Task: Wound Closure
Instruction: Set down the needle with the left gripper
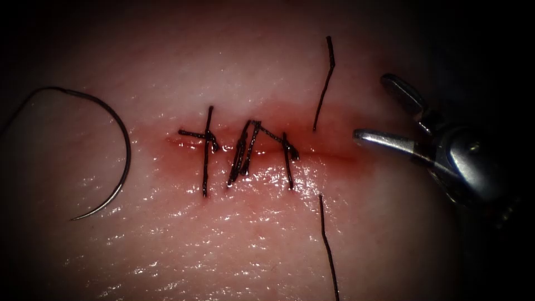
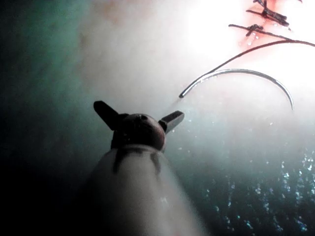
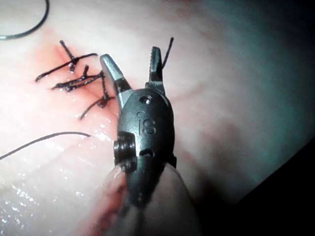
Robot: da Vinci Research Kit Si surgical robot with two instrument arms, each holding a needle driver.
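The curved needle [image 1: 123,139] lies loose on the tissue [image 1: 267,245], left of the cut [image 1: 312,149], with its whole curve on the surface and neither tool holding it. Its thread leaves the blunt end toward the left. My right tool [image 1: 374,107] hovers at the cut's right end, jaws open and empty. One cut thread end [image 1: 326,83] rises above the cut just left of it, close to one jaw in the right wrist view [image 3: 167,51]. My left tool [image 2: 139,112] is spread open and holds nothing, a little way from the needle [image 2: 246,73].
Several dark stitches [image 1: 245,153] cross the cut, with red fluid [image 1: 329,156] along it. A second thread [image 1: 329,251] runs from below the cut toward the near edge. The tissue surface is wet and glossy.
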